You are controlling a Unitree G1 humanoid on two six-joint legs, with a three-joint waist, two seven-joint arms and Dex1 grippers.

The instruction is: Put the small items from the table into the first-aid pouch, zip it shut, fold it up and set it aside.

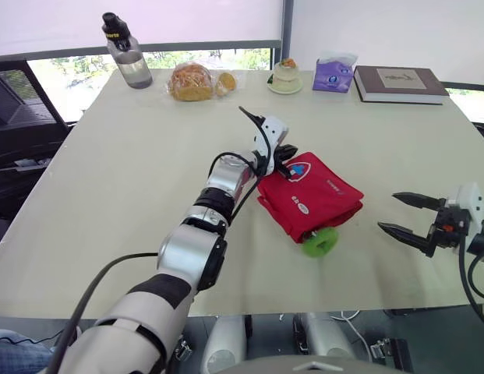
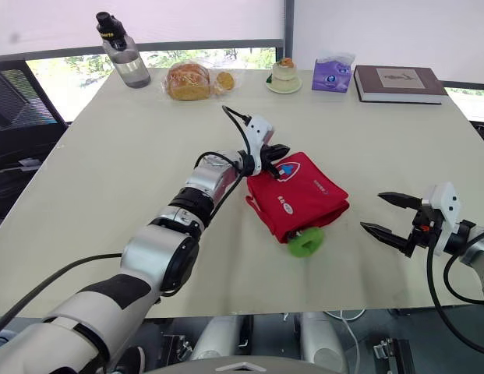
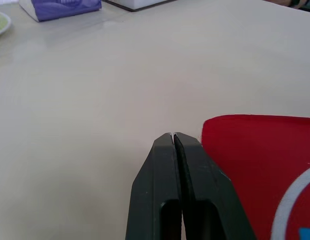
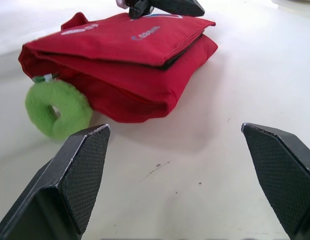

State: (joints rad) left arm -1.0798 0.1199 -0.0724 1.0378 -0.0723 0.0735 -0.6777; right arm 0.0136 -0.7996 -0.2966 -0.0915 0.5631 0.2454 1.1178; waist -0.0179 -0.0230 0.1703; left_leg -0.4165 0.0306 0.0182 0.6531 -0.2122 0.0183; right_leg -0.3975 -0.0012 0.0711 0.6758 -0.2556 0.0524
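Observation:
A red first-aid pouch (image 1: 312, 195) lies folded on the table's middle, with a green fuzzy ring (image 1: 321, 241) at its near corner. My left gripper (image 1: 286, 162) is shut with nothing between its fingers, its tips at the pouch's far left edge (image 3: 254, 150). To the right of the pouch, my right gripper (image 1: 397, 213) stands open and apart from it, low over the table. In the right wrist view the folded pouch (image 4: 125, 65) and the ring (image 4: 57, 107) lie beyond the spread fingers (image 4: 80, 170).
Along the cream table's (image 1: 132, 171) far edge stand a water bottle (image 1: 126, 53), bagged bread (image 1: 195, 81), a small dessert on a plate (image 1: 285, 76), a purple tissue pack (image 1: 334, 72) and a brown book (image 1: 399, 82). A black chair (image 1: 19, 117) stands at the left.

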